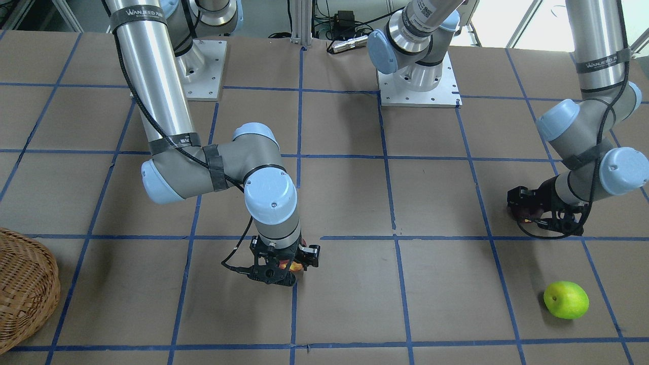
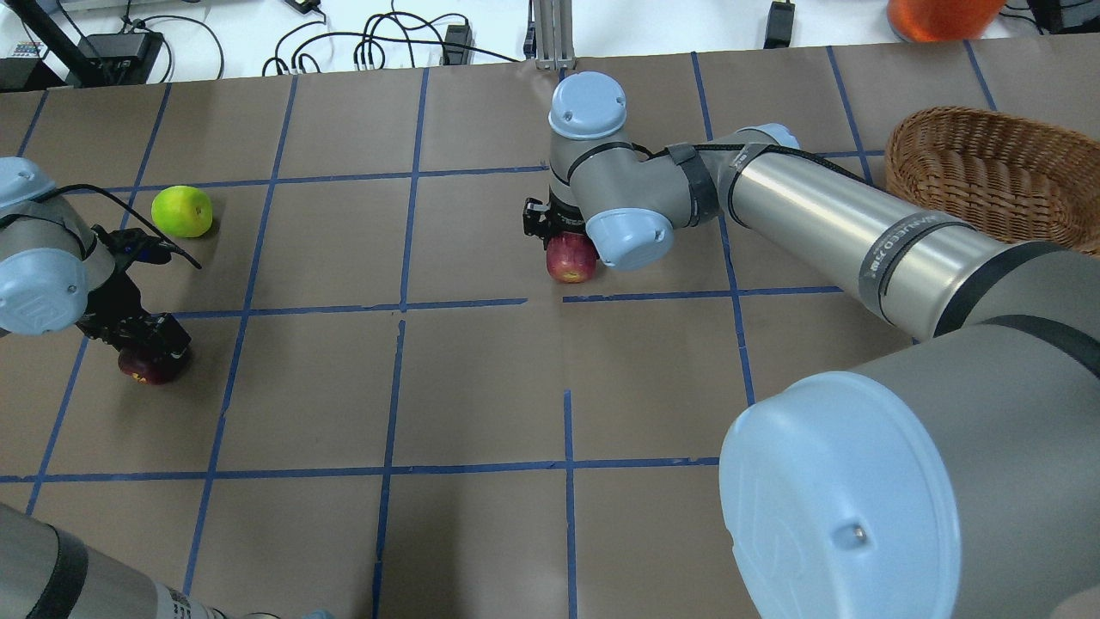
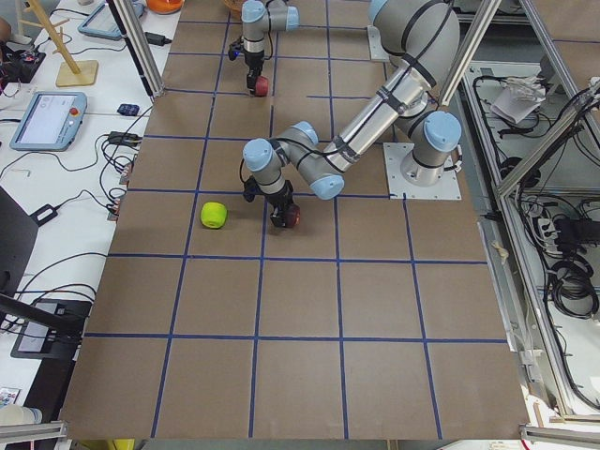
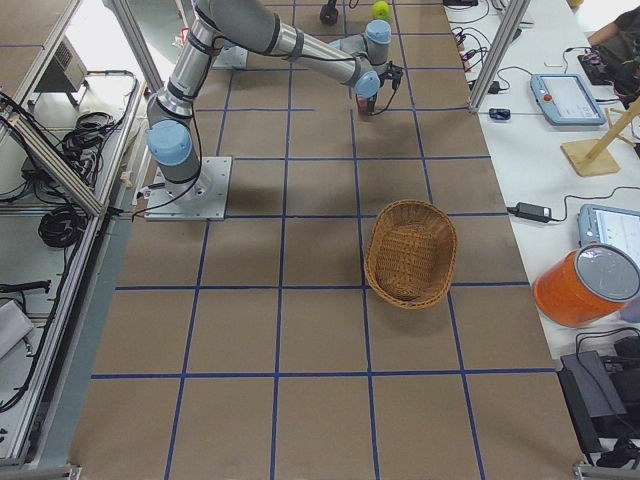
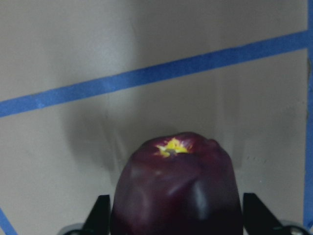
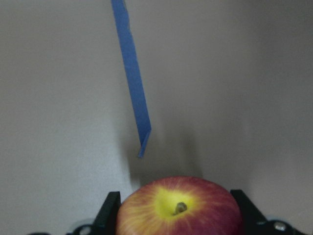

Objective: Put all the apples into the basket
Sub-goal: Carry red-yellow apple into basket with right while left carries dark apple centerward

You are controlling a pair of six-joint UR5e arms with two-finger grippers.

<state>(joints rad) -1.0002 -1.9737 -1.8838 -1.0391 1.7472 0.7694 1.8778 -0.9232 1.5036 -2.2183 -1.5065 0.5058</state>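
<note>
Red apple [image 6: 178, 208], maroon apple [image 5: 176, 191]: each between fingers [image 6: 112, 211]

text | "WANJEED" on black band [image 1: 138, 14] of right arm [image 1: 152, 76]; same on left arm [image 1: 593, 30] band [image 1: 603, 63]

The 2 arms, left arm [image 1: 593, 30] and right arm [image 1: 152, 86], show silver tubes, grey joints, pale-blue caps [image 1: 270, 195] and black cables [image 1: 223, 263]. A black band [image 1: 139, 17] seemingly reads WANJEED.

Brown paper covers the worktop [image 2: 481, 387], crossed by a grid of blue tape lines [image 2: 344, 308]. Along its far side, a white bench [image 4: 530, 150] carries cables, teach pendants [image 4: 567, 97] and an orange jar [image 4: 590, 285].
</note>
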